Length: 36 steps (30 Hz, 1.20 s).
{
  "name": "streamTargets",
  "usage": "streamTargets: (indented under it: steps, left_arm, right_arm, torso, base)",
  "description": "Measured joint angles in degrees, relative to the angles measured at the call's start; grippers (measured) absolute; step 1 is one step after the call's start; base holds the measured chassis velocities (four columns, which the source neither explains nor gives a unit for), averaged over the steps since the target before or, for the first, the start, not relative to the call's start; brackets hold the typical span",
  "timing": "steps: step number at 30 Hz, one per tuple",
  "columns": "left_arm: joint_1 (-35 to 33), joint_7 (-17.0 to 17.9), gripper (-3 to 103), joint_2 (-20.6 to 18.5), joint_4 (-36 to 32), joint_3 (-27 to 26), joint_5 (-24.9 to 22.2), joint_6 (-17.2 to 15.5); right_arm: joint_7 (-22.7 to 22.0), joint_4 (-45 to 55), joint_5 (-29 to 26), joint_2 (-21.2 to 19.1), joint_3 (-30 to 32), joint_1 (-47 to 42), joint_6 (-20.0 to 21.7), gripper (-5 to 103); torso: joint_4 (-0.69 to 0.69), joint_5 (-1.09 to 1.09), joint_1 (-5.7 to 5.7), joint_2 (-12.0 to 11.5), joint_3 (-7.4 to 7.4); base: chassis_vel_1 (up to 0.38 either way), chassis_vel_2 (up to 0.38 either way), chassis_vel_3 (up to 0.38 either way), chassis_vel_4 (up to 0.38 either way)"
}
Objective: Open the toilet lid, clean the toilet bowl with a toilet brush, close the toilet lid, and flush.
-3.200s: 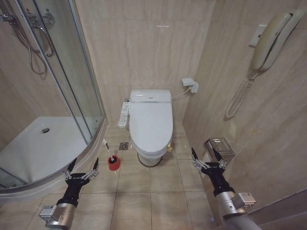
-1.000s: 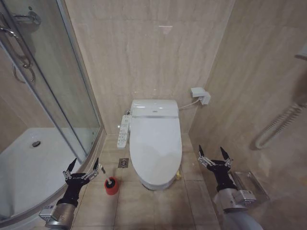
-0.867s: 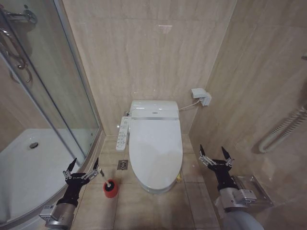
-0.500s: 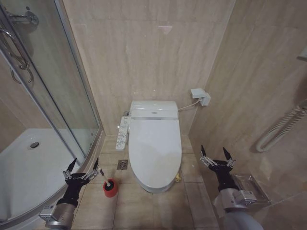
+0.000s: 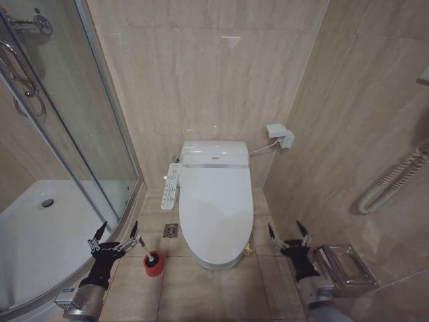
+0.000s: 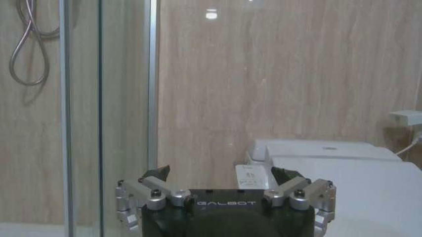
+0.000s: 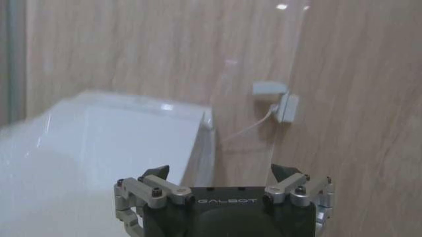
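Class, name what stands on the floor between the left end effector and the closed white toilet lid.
In the head view, the red round holder with the toilet brush stands between the left end effector and the lid.

The white toilet lid (image 5: 216,208) lies shut over the bowl — the toilet brush (image 5: 149,253) stands in its red holder beside it.

Floor (image 5: 201,288): beige tiles — small square drain (image 5: 171,231) set in it, left of the toilet.
Toilet (image 5: 214,258): stands against the back wall.
Red holder (image 5: 153,264): on the tiles, front-left of the toilet — toilet brush (image 5: 144,247) stands in it.
Shower tray (image 5: 40,235): far left.
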<state>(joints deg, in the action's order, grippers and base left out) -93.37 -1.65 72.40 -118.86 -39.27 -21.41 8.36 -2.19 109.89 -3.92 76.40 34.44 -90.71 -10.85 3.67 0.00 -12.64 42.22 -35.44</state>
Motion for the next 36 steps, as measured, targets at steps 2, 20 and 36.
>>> streamTargets:
  steps: [2,20,36]
  left_arm:
    - [0.0,0.0,100,0.0,0.0,0.0,0.0,0.0]
    - [0.0,0.0,100,0.0,0.0,0.0,0.0,0.0]
    - [0.0,0.0,100,0.0,0.0,0.0,0.0,0.0]
  right_arm:
    - [0.2,-1.0,0.7,-0.1,-0.2,-0.1,-0.3,100]
    - [2.7,-14.1,5.3,-2.7,-2.3,3.0,-2.2,100]
    - [3.4,-22.4,8.1,-2.6,-6.6,6.5,-4.5,100]
  torso:
    - [0.00,0.00,0.00,0.0,0.00]
    - [-0.01,0.00,0.00,0.0,0.00]
    - [0.00,0.00,0.00,0.0,0.00]
  base:
    - [0.000,0.000,0.000,0.000]
    - [0.000,0.000,0.000,0.000]
    - [0.000,0.000,0.000,0.000]
